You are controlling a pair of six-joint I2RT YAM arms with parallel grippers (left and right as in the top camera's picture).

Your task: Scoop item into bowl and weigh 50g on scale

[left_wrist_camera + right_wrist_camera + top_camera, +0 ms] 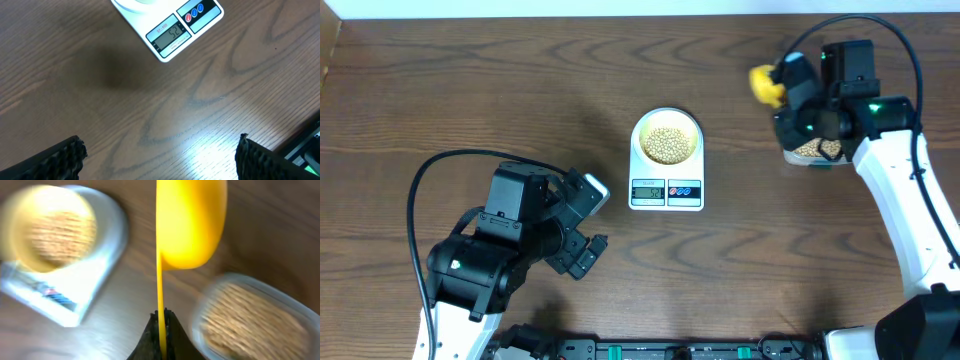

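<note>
Setting: a robotics lab bench. Evidence: a dark brown wood-grain table point(470, 90) carries a white-and-black left robot arm point(485, 265) and a matching right robot arm point(905, 190). Exposed black cable point(460, 154) loops over the tabletop. Black mounting hardware point(620, 350) runs along the near edge. A white flat digital kitchen scale point(667, 190) sits mid-table between the arms.
</note>
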